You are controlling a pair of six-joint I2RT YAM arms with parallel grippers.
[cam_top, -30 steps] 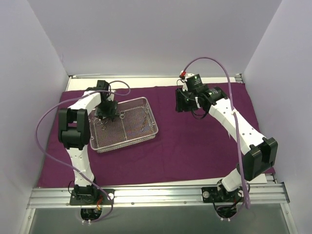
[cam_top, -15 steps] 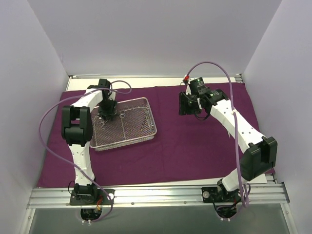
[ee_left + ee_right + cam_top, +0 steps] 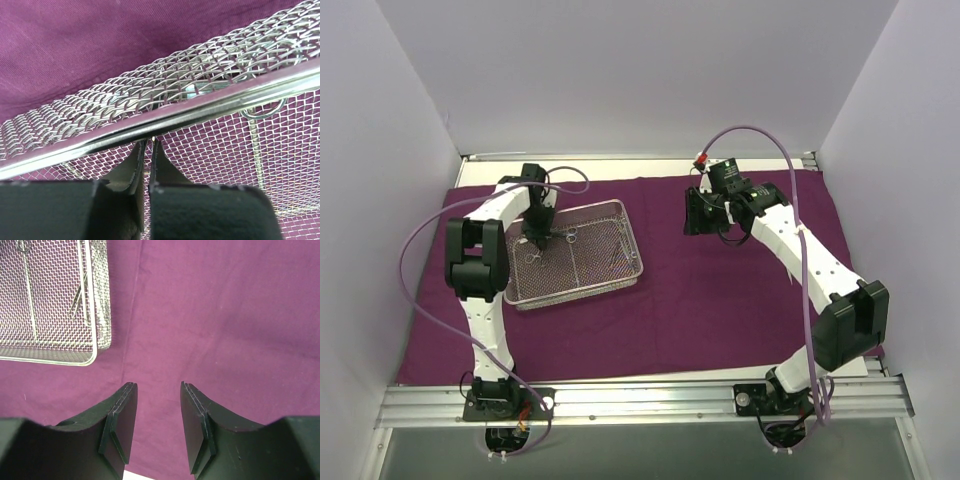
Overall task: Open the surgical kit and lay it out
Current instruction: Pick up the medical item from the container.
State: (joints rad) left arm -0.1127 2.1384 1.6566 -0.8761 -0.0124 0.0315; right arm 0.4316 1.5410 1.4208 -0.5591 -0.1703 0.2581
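My left end effector (image 3: 150,143) sat closed inside the wire tray (image 3: 576,296), which lay left on the purple cloth (image 3: 720,300). Whether it pinched an instrument, I couldn't tell. Lifting could snag the mesh and drag the tray. My right end effector (image 3: 157,390) hung open, empty.

The dark purple cloth (image 3: 720,290) is spread flat and lightly creased. The tray (image 3: 582,292), a rectangle of silver wire mesh, sits upright on the cloth toward 10 o'clock, turned slightly off square. Thin steel instruments (image 3: 613,258) lie flat inside it. Some are at its 3 o'clock end, and ring handles show nearer 12.
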